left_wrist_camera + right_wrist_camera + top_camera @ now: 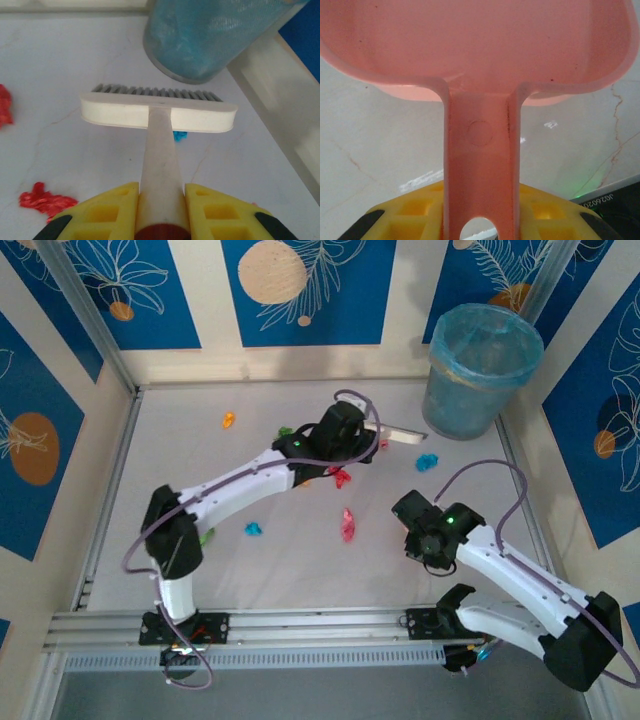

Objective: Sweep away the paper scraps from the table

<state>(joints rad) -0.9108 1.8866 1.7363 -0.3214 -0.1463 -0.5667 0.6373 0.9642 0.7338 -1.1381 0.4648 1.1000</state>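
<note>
Both tools snug around brush, dustpan.

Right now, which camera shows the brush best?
Left wrist: the whole brush, bristles to handle, clamped in the left gripper. The top view catches just its pale head past the arm; the right wrist faces the dustpan.

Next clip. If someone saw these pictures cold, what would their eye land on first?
Bright paper scraps in red, cyan and orange dot the middle of the white table. The left fingers clamp the handle of a cream brush, its head pointing toward the blue-lined bin in the far right corner. On the right side, the right fingers grip the handle of a pink dustpan.
</note>
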